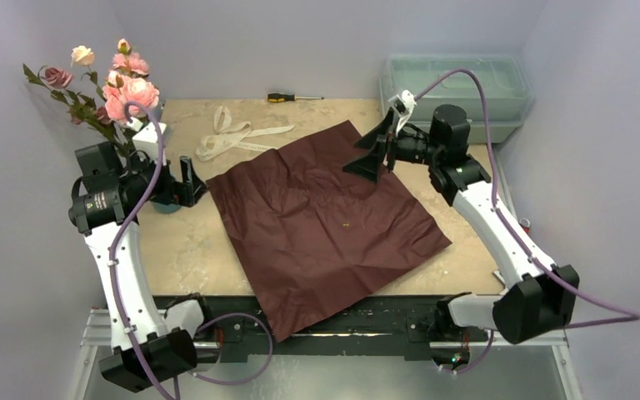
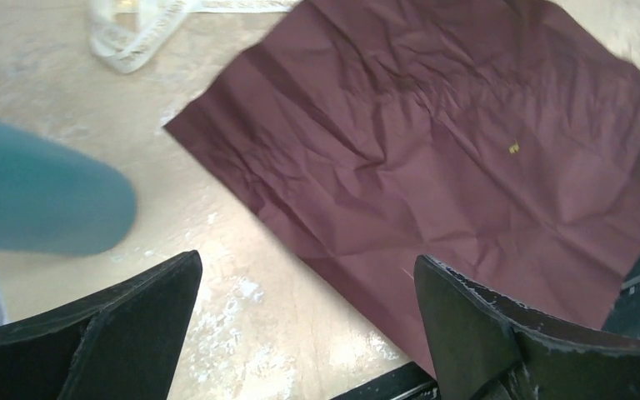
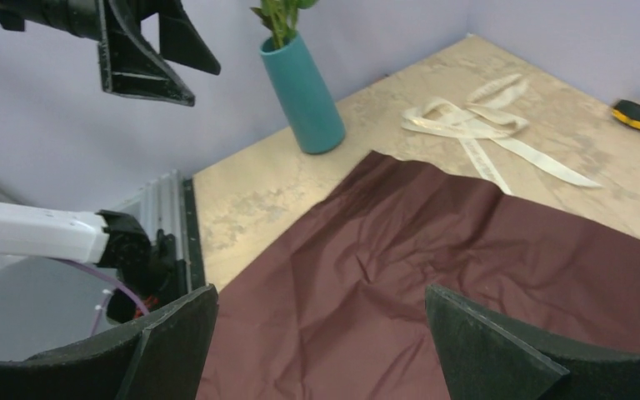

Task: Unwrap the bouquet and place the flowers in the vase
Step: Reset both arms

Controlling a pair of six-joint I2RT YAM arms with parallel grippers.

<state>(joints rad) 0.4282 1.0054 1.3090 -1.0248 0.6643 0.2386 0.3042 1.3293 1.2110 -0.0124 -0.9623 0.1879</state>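
Flowers (image 1: 125,79) in vase (image 3: 304,92), left tool (image 2: 307,265) and right tool (image 3: 321,293) wide open, empty; paper (image 1: 325,225) spread flat

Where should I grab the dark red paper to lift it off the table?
Probably the near corner of the paper. The sheet lies flat on the table, so there is little to pinch, but that corner sticks out past the front edge. Come in from the near side, one finger above and one below.
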